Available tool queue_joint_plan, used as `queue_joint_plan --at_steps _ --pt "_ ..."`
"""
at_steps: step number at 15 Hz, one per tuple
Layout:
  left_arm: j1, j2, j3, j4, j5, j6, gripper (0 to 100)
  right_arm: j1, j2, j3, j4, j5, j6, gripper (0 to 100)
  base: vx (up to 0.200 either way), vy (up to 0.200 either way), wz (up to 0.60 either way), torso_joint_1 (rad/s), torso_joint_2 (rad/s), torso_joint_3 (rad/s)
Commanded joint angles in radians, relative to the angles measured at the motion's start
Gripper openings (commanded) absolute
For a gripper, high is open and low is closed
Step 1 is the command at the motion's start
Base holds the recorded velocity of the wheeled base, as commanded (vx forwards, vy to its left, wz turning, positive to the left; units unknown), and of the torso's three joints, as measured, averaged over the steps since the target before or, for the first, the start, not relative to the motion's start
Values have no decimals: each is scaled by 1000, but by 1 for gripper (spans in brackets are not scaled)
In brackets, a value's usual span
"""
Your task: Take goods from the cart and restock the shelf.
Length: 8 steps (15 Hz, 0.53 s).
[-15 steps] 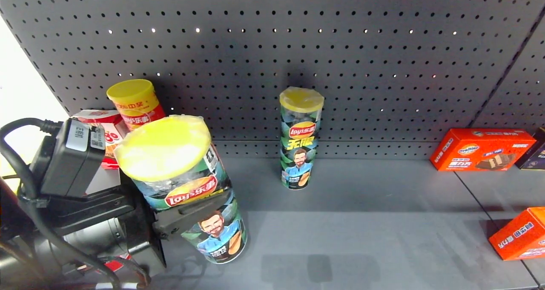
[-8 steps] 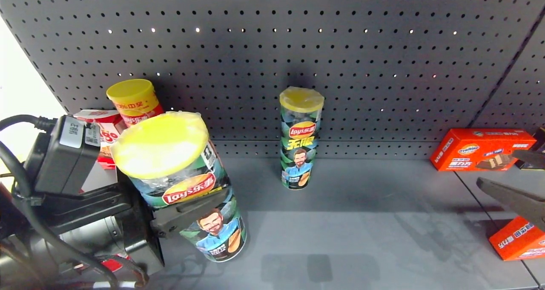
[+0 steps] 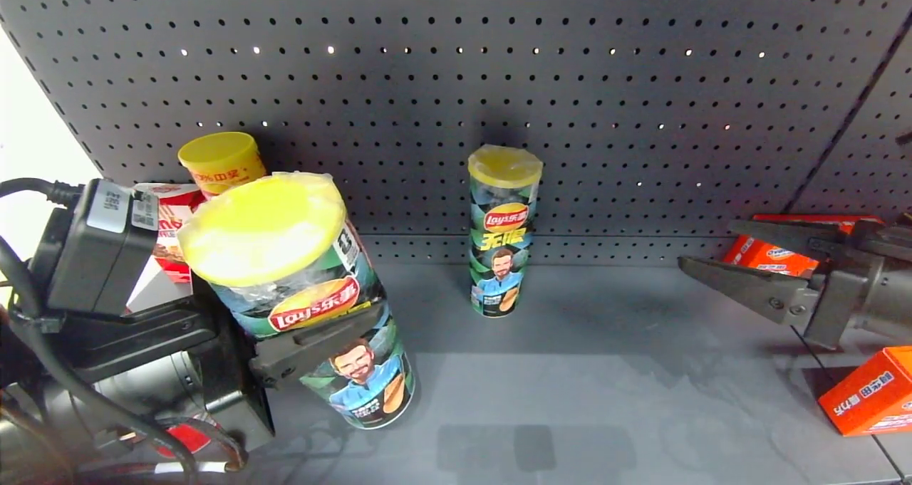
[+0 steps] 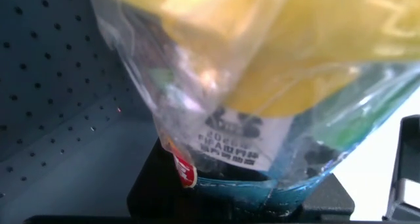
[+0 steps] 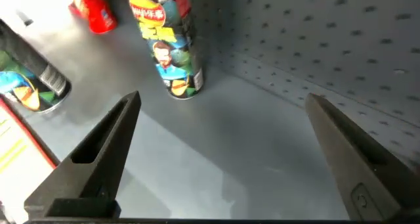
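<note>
Left gripper (image 3: 313, 332): was clamped on a tall green chip canister with a yellow plastic lid (image 3: 285, 257), tilted, at 8 o'clock over the grey metal shelf (image 3: 605, 399).
Right gripper (image 3: 709, 246): stood at 3 o'clock, jaws wide apart.
Matching second canister (image 3: 502, 236): stood upright near centre, at the back panel.

Dull grey metal shelf (image 3: 605, 399). Shiny skin, plastic lid (image 3: 504, 166) on back chip can (image 3: 499, 257). Crinkly clear wrap (image 4: 216, 86) atop front chip can (image 3: 360, 389).
</note>
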Motion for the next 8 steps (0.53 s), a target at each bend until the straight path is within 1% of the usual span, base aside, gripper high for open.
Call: queue_joint_plan --at_steps 1,2,5,7,8 --pt "1 2 -7 0 1 0 0 0 126 -67 -1 22 -3 100 0 0 0 0 0 0" --pt "1 2 -7 2 2 0 0 3 169 -108 -4 41 -8 100 0 0 0 0 0 0" --pt "2 8 -8 0 4 0 0 3 259 -226 -5 174 -46 100 0 0 0 0 0 0" --pt "4 8 -8 0 5 0 0 1 292 -248 -14 291 -52 100 0 0 0 0 0 0" --pt "4 8 -8 0 5 0 0 -2 316 -249 -53 342 -62 100 0 0 0 0 0 0"
